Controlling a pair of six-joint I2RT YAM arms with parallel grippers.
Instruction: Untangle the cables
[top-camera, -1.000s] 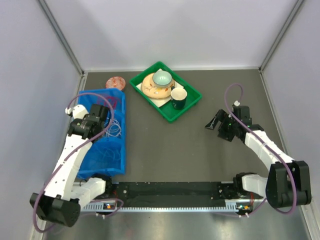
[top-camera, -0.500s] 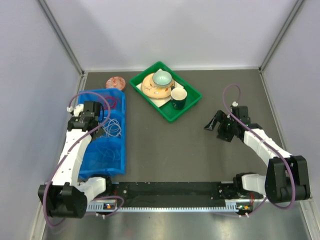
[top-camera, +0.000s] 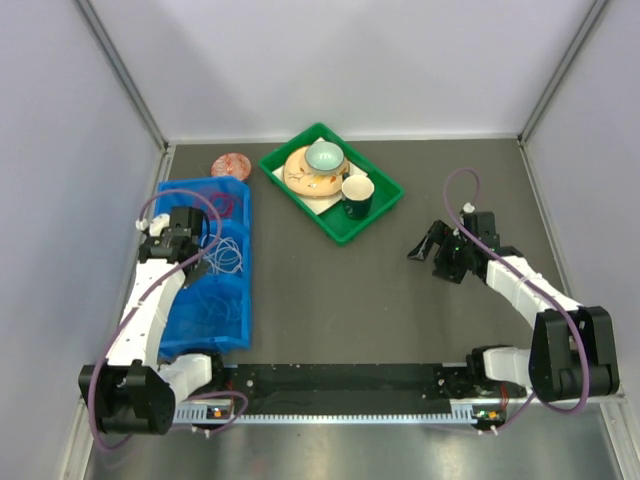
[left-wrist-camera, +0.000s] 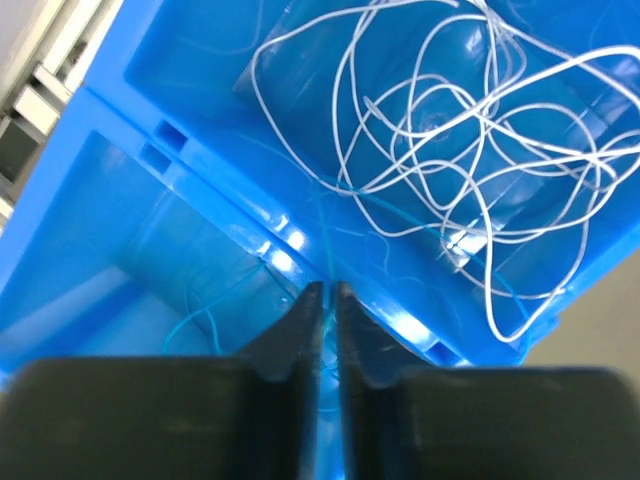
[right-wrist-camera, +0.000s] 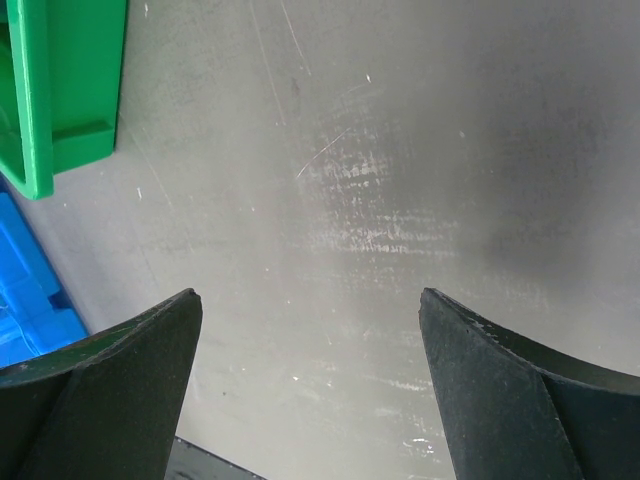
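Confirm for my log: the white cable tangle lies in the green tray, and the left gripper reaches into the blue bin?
No: the white cable tangle lies in the blue bin, not the green tray; the left wrist view shows it. The left gripper does reach in there.

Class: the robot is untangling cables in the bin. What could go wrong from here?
1. The left gripper is closed on a thin blue cable that runs into the white cable tangle; pulling may tighten knots or drag the whole bundle.
2. The strand is very thin and could slip from the gripper.
3. The right gripper hangs open over the table, too far off to pin the tangle.
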